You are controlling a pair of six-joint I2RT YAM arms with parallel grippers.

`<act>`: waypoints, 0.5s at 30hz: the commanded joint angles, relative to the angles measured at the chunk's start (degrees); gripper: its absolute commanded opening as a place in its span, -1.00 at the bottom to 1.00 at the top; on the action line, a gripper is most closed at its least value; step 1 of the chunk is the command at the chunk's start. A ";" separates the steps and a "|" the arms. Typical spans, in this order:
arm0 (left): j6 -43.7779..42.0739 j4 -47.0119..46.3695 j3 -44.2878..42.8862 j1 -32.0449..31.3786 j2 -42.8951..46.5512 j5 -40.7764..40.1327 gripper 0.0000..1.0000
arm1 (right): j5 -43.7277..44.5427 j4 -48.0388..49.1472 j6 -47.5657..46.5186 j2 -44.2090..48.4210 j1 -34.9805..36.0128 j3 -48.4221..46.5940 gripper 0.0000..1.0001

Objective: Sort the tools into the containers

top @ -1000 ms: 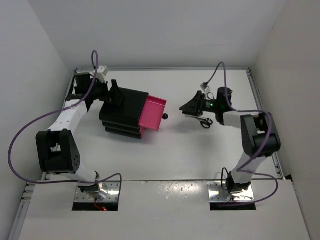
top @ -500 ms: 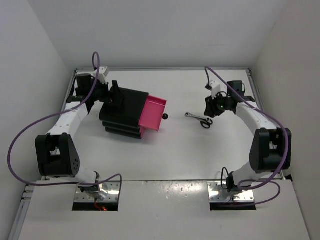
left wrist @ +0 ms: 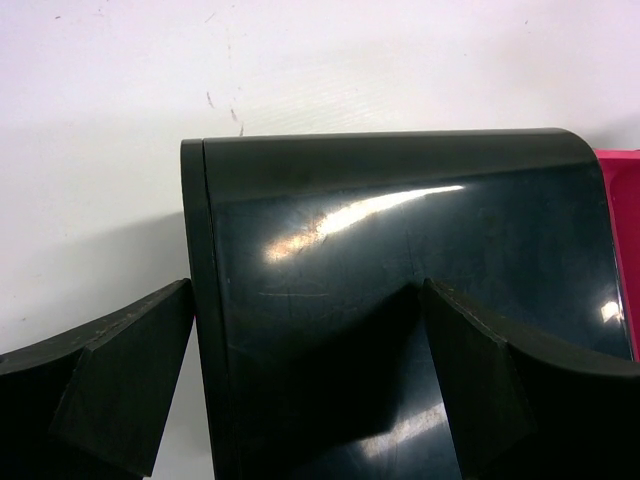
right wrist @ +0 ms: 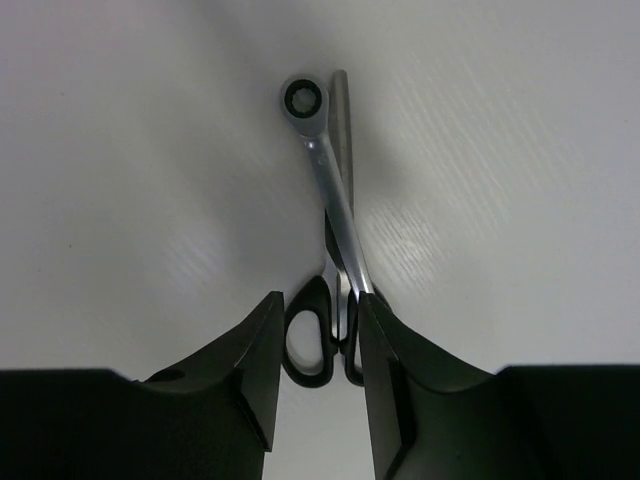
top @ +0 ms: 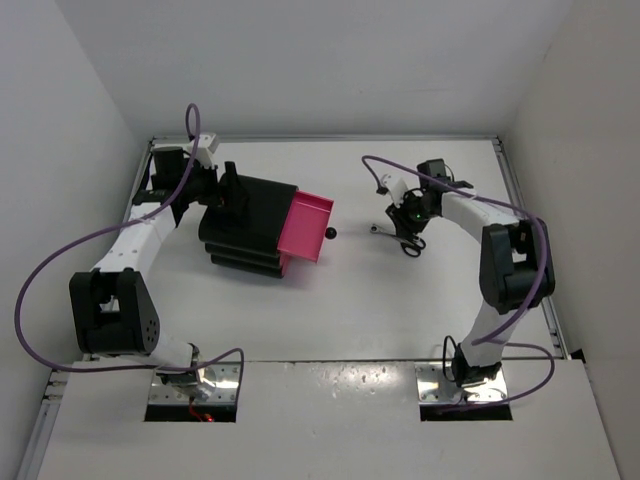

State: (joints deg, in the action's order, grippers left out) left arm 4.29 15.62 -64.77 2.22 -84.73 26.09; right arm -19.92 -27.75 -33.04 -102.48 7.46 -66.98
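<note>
White table (top: 380,300); right gripper (right wrist: 318,310) straddles wrench (right wrist: 325,170) and scissors (right wrist: 300,345), possibly pinching them.

Silver wrench (right wrist: 325,170) crossing black-handled scissors (right wrist: 312,335), pink drawer (top: 305,228) pulled open

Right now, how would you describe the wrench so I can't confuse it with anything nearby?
On the white table, right of the black drawer box with its pink drawer pulled out, two tools lie crossed at the right pincer. The wrench is the slim all-silver bar ending in a ring; the scissors have black loop handles.
</note>
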 commanded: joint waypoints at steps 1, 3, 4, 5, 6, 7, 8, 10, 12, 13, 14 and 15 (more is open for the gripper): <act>-4.47 13.21 2.81 -0.55 -2.55 -5.26 1.00 | 2.60 -0.55 -3.26 -2.54 1.58 -4.12 -0.30; -4.47 13.21 2.81 -0.55 -3.07 -5.26 1.00 | 3.31 -1.08 -3.26 -3.87 2.11 -5.61 -0.33; -4.47 13.21 2.29 -0.55 -3.07 -5.26 1.00 | 3.31 -1.86 -3.96 -4.57 2.12 -6.23 -0.33; -4.47 13.21 2.28 -0.55 -3.07 -5.26 1.00 | 3.92 -2.57 -3.97 -6.05 2.12 -7.62 -0.33; -4.47 13.21 2.28 -0.55 -3.68 -5.26 1.00 | 4.45 -3.10 -3.97 -6.76 2.12 -8.25 -0.33; -4.47 13.21 2.28 -0.55 -3.69 -5.26 1.00 | 4.45 -3.10 -4.49 -7.55 2.12 -8.95 -0.33; -3.95 13.21 2.28 -0.55 -3.69 -5.26 1.00 | 4.98 -3.71 -4.49 -8.17 2.12 -10.09 -0.33; -3.94 13.21 2.28 -0.55 -3.69 -4.73 1.00 | 5.59 -4.24 -5.11 -9.93 2.64 -10.63 -0.33; -3.94 13.21 2.28 -0.55 -3.69 -4.73 1.00 | 6.12 -4.77 -5.72 -11.07 2.64 -12.47 -0.33; -3.94 13.21 2.28 -0.55 -3.69 -4.73 1.00 | 6.12 -6.25 -6.25 -12.21 2.64 -13.60 -0.33; -3.94 13.21 2.28 -0.55 -4.21 -4.73 1.00 | 6.12 -6.27 -6.25 -12.22 2.64 -13.62 -0.33; -3.94 13.21 2.28 -0.55 -4.22 -4.73 1.00 | 6.12 -7.14 -6.25 -13.00 2.64 -14.40 -0.33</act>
State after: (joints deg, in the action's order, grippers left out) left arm 4.19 16.23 -65.28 2.22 -85.03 26.24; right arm -14.76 -32.34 -37.56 -114.56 9.63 -78.19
